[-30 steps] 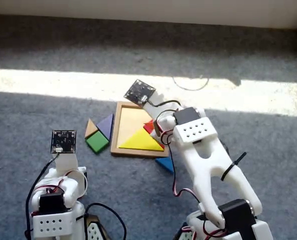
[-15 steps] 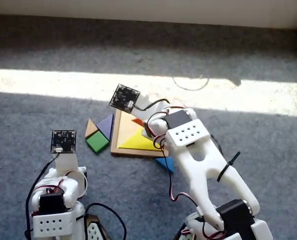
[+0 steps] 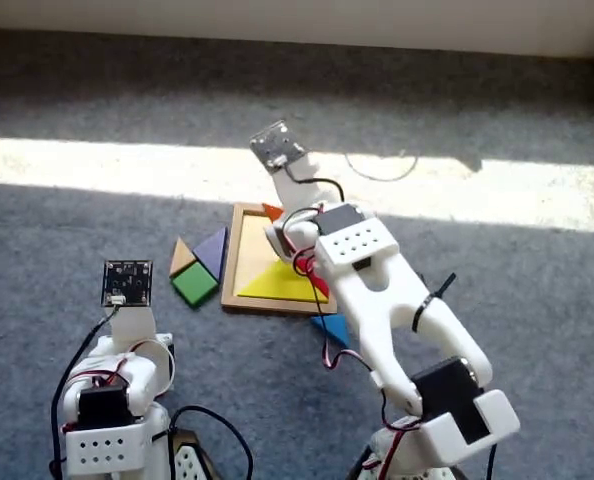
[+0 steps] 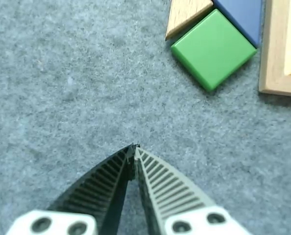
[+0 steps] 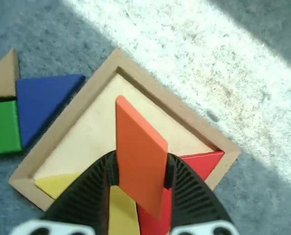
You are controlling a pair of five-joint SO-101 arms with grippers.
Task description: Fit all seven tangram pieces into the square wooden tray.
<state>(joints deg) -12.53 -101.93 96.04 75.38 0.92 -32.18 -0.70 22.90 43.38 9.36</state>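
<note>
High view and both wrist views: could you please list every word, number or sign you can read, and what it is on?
No readable text. The wooden tray, the green square and the orange piece in the right gripper are plain; marks on the left wrist's circuit board are too small to read.

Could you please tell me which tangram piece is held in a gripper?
The orange piece, clamped in the right gripper over the tray; the others lie flat.

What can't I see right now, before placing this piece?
- High view: the right arm covers one side of the tray and part of the blue triangle.
- Right wrist view: the right claw hides part of the yellow piece.
- Left wrist view: the edge cuts off the tray.
</note>
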